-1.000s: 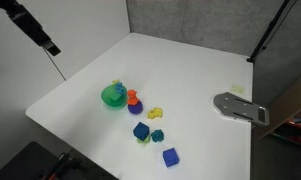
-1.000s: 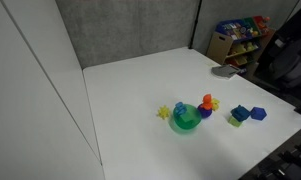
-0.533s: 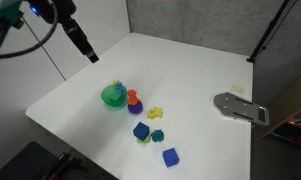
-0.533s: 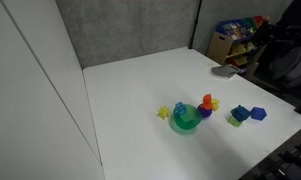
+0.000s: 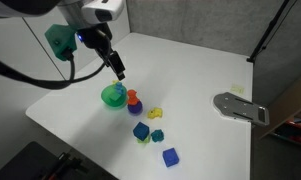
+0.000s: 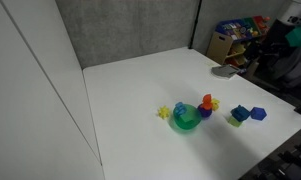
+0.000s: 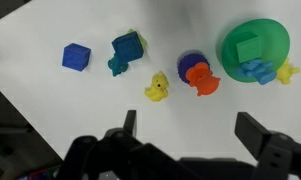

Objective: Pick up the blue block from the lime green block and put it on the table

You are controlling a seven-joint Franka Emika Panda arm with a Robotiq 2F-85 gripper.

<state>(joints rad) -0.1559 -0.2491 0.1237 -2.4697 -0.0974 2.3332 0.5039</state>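
Observation:
The blue block (image 5: 141, 130) sits on the lime green block (image 5: 144, 140) near the front of the white table (image 5: 190, 70). Both exterior views show the stack, with the blue block (image 6: 239, 113) over the lime block (image 6: 235, 122). In the wrist view the blue block (image 7: 126, 45) covers most of the lime block (image 7: 142, 40). My gripper (image 5: 117, 70) hangs open and empty above the table, near the green bowl toy and well short of the stack. Its two fingers (image 7: 193, 128) frame bare table in the wrist view.
A green bowl toy (image 5: 113, 96), an orange and purple toy (image 5: 133, 100), a yellow piece (image 5: 155, 113), a teal block (image 5: 158, 135) and a royal-blue cube (image 5: 170, 157) lie around the stack. A grey flat object (image 5: 240, 107) lies at the table's right edge.
The arm has swung in from the far left over the table. The gripper now hangs above the green bowl toy. The toys have not moved.

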